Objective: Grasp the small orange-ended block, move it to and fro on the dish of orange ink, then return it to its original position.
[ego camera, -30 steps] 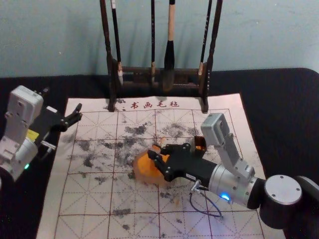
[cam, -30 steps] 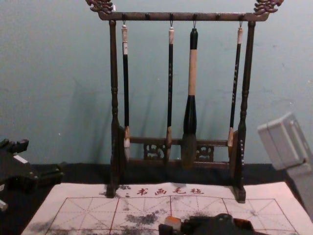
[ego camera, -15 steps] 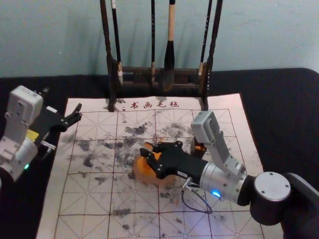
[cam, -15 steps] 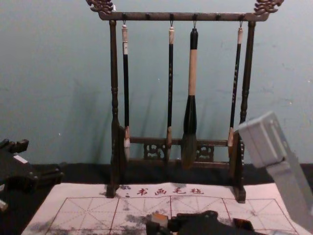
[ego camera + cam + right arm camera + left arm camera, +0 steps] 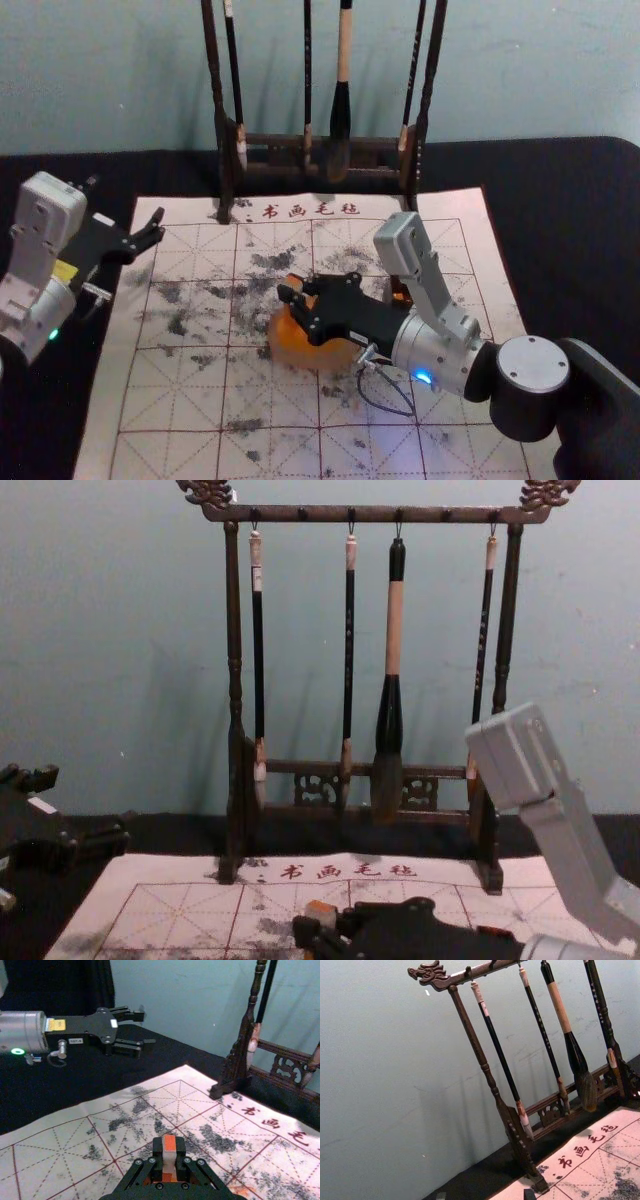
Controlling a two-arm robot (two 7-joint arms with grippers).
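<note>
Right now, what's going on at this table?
The robot's right gripper is holding the small orange-ended block at the dish of orange ink. Whether they touch, I can't tell. The left gripper is parked open off to the left, and brushes hang on a rack behind.

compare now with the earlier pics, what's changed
The right gripper and the orange-ended block it holds have moved toward the robot's left and a little up or away; I can't tell which. Nothing was let go. The left gripper, ink dish and hanging brushes stayed put.
</note>
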